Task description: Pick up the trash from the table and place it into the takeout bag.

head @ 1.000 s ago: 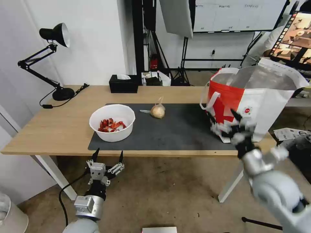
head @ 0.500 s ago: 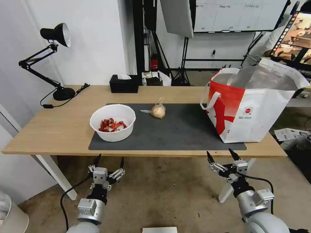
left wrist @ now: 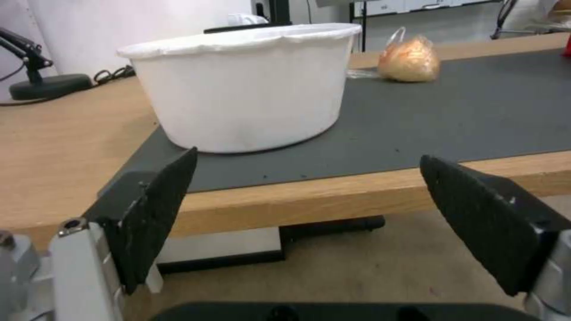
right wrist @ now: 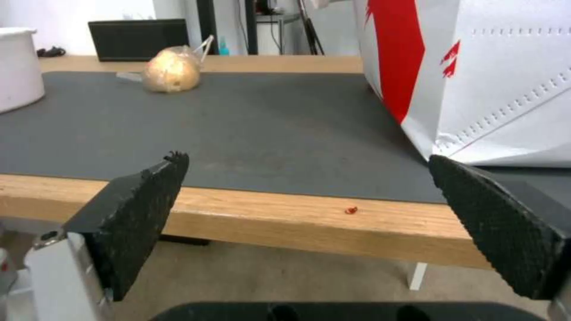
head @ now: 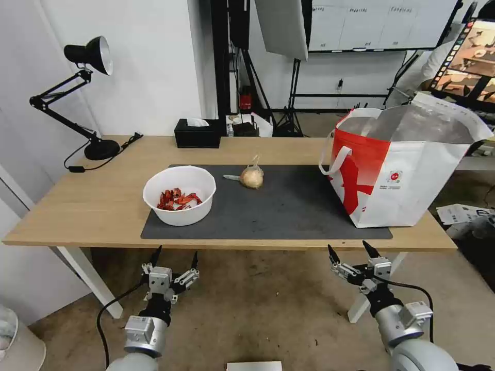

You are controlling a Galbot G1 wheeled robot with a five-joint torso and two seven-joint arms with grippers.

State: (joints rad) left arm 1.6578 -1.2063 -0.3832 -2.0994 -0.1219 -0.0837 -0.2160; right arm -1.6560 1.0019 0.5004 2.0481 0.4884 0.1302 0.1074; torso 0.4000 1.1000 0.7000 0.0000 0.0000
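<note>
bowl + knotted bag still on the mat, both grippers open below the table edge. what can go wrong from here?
1. The white bowl is wide and holds loose red shell scraps; a rim pinch by the left gripper could tip and spill it.
2. The small knotted bag could slip or tear.
3. The right gripper could catch the table edge or shove the takeout bag.

We are looking at a studio-style robotics lab. A light-wood table [head: 103, 206] with white legs is standing on bare concrete flooring, with a black articulated desk lamp [head: 77, 98] sitting at its far left corner. Behind it, a softbox light [head: 281, 26] on a stand, tripod legs [head: 289, 118], a whiteboard [head: 381, 23] and a glowing monitor [head: 472, 56] are filling the background.
</note>
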